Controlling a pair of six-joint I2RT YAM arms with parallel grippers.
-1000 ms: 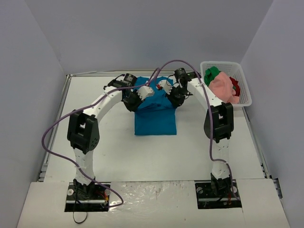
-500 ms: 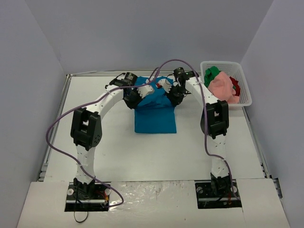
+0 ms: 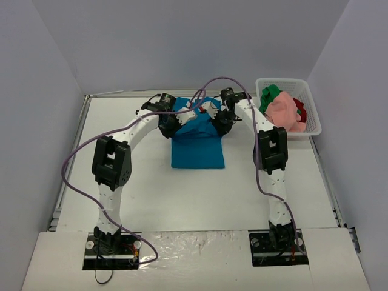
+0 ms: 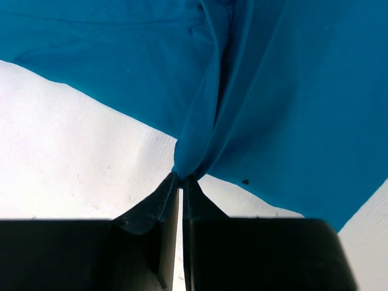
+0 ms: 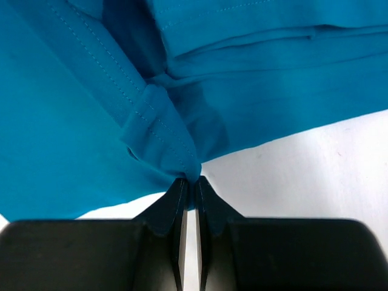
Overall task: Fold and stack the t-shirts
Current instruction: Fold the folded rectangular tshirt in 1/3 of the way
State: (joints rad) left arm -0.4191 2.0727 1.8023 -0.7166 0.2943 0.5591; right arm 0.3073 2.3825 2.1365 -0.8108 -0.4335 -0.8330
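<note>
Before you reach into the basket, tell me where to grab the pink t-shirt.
Probably pinch a raised fold of the pink t-shirt, coming straight down: it lies crumpled on top in the white basket, whose walls block the sides.

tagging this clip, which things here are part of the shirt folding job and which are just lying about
Job: teal-blue t-shirt, pinched by left fingers and right fingers; pink t-shirt, green t-shirt, red t-shirt.
Just there: white mesh basket holding those three, purple cables.

Teal-blue tee [image 3: 197, 150], pink tee [image 3: 283, 113], green tee [image 3: 270, 94], red tee [image 3: 300, 108], wht basket [image 3: 313, 115], wht table [image 3: 151, 182], purple cables [image 3: 222, 77]
</note>
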